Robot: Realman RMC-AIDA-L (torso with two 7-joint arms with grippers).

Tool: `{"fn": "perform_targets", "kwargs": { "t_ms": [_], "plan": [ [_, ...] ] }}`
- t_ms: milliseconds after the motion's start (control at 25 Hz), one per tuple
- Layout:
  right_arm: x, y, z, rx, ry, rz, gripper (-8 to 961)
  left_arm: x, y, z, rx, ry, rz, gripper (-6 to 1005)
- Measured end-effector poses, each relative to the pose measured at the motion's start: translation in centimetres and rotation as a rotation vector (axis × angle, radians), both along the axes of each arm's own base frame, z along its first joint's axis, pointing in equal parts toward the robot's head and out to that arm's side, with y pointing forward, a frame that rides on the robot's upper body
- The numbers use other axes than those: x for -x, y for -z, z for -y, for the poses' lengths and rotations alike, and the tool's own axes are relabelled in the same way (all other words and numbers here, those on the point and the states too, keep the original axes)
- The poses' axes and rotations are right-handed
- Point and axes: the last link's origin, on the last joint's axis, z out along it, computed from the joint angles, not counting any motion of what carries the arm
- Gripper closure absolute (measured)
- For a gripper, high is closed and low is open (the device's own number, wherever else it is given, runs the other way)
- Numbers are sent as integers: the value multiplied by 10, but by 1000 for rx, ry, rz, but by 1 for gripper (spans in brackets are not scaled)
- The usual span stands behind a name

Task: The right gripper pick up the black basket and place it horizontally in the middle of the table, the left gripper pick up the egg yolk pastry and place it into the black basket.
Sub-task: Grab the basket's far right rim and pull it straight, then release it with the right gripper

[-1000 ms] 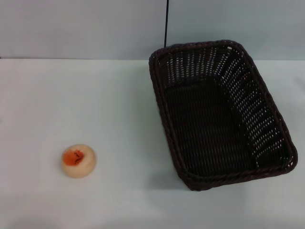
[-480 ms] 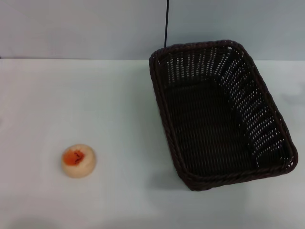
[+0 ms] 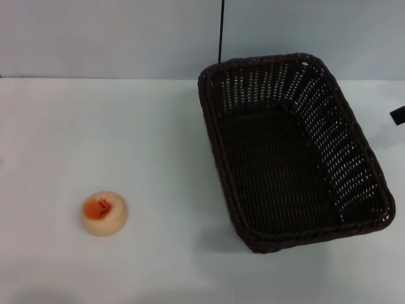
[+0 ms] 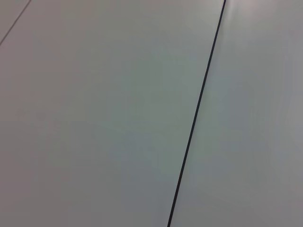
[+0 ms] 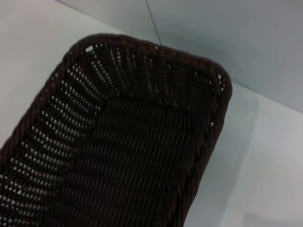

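Observation:
The black basket stands empty on the right half of the white table, its long side running from far to near and slightly slanted. The right wrist view looks down into it from close by, at its braided rim. The egg yolk pastry lies alone at the near left, orange patch up. A small black piece of the right gripper shows at the right edge of the head view, just beyond the basket's right side. The left gripper is out of view.
A grey wall with a thin black vertical seam rises behind the table. The left wrist view shows only that wall and the seam.
A black piece of the right gripper has come into the head view at the right edge. The basket and the pastry have not moved.

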Motion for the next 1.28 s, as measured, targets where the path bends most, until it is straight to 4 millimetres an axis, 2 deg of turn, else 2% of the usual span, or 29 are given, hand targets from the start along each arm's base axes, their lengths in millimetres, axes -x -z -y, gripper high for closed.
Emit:
{"fn": "perform_targets", "kwargs": {
  "t_ms": [200, 440, 760, 1280],
  "plan": [
    [-3, 12, -4, 10, 1, -13, 170, 0, 0, 0, 0, -2, 1, 162],
    [3, 29, -10, 10, -9, -42, 171, 0, 1, -1, 3, -4, 1, 162],
    [4, 57, -17, 31, 6, -77, 171, 2, 2, -4, 14, -19, 4, 162],
    [3, 76, -14, 64, 13, -61, 171, 2, 3, -7, 21, -25, 6, 163]
  ]
}}
